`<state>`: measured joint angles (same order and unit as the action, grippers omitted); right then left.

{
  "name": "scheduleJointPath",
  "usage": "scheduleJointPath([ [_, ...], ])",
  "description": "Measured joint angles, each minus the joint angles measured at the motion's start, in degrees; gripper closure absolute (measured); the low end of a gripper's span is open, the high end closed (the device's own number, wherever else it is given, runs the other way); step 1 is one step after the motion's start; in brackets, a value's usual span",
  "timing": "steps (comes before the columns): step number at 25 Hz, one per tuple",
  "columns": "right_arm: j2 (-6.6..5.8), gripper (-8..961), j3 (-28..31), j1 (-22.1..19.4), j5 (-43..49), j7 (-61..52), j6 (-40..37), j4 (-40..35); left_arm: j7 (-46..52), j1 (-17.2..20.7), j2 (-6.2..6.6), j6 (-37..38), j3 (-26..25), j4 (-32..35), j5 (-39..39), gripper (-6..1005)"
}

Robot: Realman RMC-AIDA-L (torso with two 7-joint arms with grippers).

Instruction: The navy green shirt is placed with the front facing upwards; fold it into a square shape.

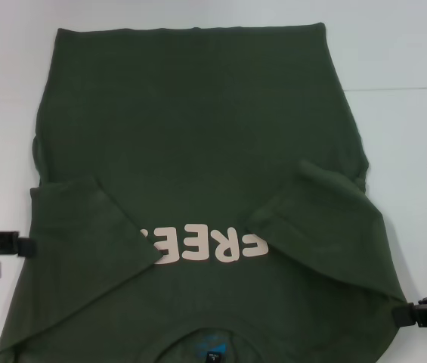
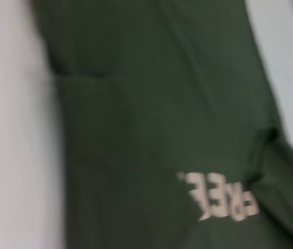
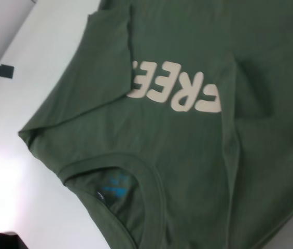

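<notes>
**Both claws flanking the shirt at its shoulder end**

The right gripper (image 1: 413,313) is sitting at the shirt's near right shoulder corner, touching the cloth edge, its fingers pinching it. The left gripper (image 1: 5,257) is hanging just off the left edge, apart from the fabric, its 2 fingers looking spread. Between them the dark olive-green short-sleeved cotton shirt (image 1: 198,151) is lying face up on the white table (image 1: 409,136), collar (image 1: 202,348) nearest, both sleeves folded inward over the pale "FREE" lettering (image 1: 209,243), hem farthest. Its long axis is running straight away from the robot, so the next fold likely carries the near end toward the hem.
</notes>
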<state>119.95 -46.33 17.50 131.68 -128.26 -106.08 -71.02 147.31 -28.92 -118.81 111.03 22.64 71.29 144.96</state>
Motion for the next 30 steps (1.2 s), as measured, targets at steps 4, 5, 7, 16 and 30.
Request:
scheduleJointPath([
  [4,0.0,922,0.39,-0.21,-1.1,0.81,0.03,0.24,4.03,0.01,-0.12,1.15,1.03,2.85,6.38,62],
  [5,0.0,922,0.54,-0.23,-1.26,0.98,0.03,0.24,4.62,0.01,-0.23,1.36,1.55,2.92,7.62,62],
  [7,-0.01,922,0.81,-0.15,-1.35,1.27,-0.05,0.26,5.32,-0.05,-0.44,1.71,2.54,2.73,9.01,62],
  [16,-0.11,923,0.89,0.39,-1.43,2.43,-0.2,0.81,6.26,0.5,-1.04,0.35,3.98,-0.59,12.9,62],
  [30,-0.3,922,0.98,2.1,-1.43,2.26,-0.17,1.79,4.75,0.69,-1.03,-4.03,4.43,-6.81,15.46,63],
])
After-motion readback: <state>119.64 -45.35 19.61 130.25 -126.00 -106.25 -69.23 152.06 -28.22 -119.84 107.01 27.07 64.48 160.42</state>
